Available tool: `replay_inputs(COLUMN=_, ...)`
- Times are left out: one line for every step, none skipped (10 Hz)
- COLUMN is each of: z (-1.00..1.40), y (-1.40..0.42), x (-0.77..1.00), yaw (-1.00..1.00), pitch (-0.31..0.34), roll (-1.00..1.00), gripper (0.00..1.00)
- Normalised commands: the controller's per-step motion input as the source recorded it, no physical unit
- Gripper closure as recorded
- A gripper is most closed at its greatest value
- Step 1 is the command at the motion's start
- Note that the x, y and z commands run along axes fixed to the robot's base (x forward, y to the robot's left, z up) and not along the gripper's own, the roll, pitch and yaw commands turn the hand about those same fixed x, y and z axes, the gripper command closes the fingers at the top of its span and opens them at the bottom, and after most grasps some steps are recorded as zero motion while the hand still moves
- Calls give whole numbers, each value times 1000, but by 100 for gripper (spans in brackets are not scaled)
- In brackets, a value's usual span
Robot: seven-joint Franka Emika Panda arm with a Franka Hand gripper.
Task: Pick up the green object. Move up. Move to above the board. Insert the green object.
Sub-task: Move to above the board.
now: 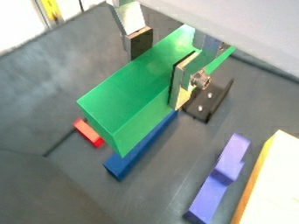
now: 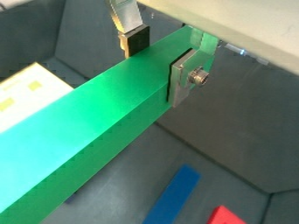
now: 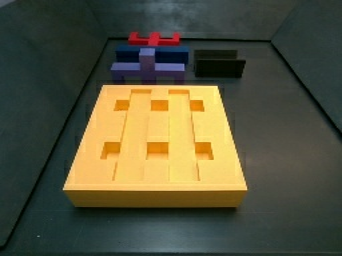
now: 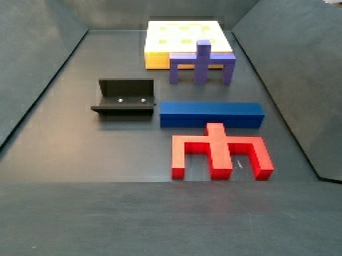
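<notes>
The green object, a long flat bright-green bar, lies between the fingers of my gripper in both wrist views. The gripper is shut on it, a dark pad against each long side, and the bar hangs above the dark floor. Neither the bar nor the gripper shows in the side views. The board is a yellow-orange slab with square holes. A corner of the board lies below the bar, off to one side.
On the floor stand the black fixture, a blue block, a red forked piece and a purple piece. Dark walls enclose the floor.
</notes>
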Motion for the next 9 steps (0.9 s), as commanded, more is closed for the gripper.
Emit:
replay_inputs(z=259, y=-1, x=36, yaw=-1, pitch=59, roll=8, gripper=100)
replay_inputs(z=222, y=-1400, x=567, yaw=1000, pitch=22, roll=1, gripper=100)
replay_inputs(z=205, y=-1400, x=569, yaw=1000, pitch=27, roll=8, gripper=100)
replay_inputs(z=196, y=-1400, x=604, yaw=1000, pitch=36, roll=9, gripper=100)
replay_inputs(z=202, y=-1400, x=623, yaw=1000, pitch=40, roll=0, gripper=100)
replay_inputs(z=220, y=-1400, x=618, yaw=1000, pitch=46, roll=7, gripper=100)
replay_inputs(z=224, y=-1400, x=611, yaw=1000, pitch=48, roll=9, gripper=100)
replay_inputs(z=227, y=-1400, x=672, yaw=1000, pitch=62, roll=7, gripper=100)
replay_inputs(z=239, y=-1400, x=710, yaw=1000, pitch=68, roll=7, gripper=100)
